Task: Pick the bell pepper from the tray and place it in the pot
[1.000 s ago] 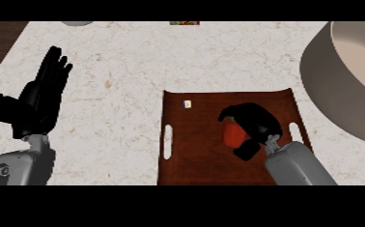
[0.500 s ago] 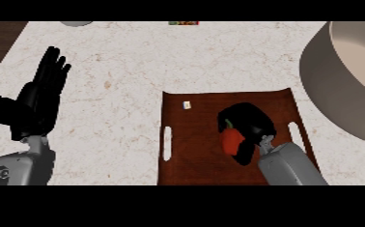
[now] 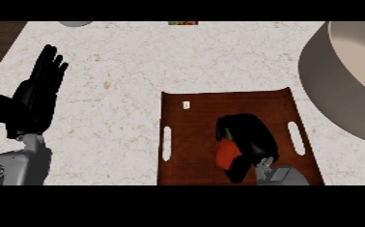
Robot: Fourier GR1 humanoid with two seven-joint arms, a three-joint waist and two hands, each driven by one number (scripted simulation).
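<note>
Pale speckled tabletop (image 3: 128,62) lay under me, carrying a dark brown tray (image 3: 206,110) with slot handles. My right robot hand (image 3: 249,136) came in from the lower edge over the tray, its black fingers curled round the red pepper (image 3: 227,154), which sat on the tray. My left robot hand (image 3: 39,95) rested at the left edge, fingers straight and up. A grey pot (image 3: 324,76) stood at right. No writing was readable.
</note>
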